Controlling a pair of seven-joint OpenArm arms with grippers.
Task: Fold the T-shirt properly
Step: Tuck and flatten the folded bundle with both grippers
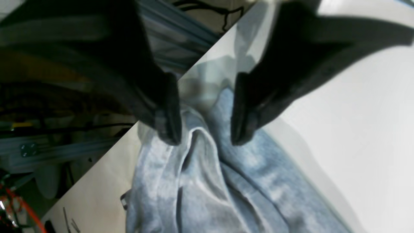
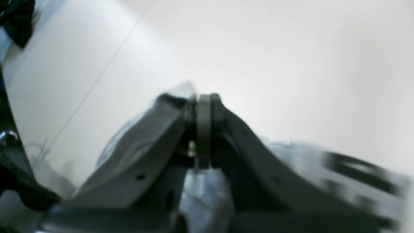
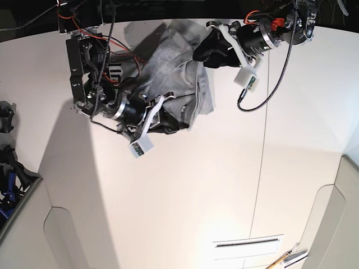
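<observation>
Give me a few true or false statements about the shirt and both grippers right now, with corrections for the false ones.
1. The left gripper is open above the T-shirt. True.
2. The right gripper is wide open. False: it is shut, apparently on grey fabric.
3. The T-shirt lies flat and neatly folded. False: it is bunched and wrinkled.
4. The T-shirt sits at the table's far end in the base view. True.

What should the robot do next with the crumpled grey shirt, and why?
Probably close the left gripper on the ridge of cloth between its open fingers. The right gripper looks already shut on the T-shirt, which lies bunched on the table, so both need a hold to spread it flat.
</observation>
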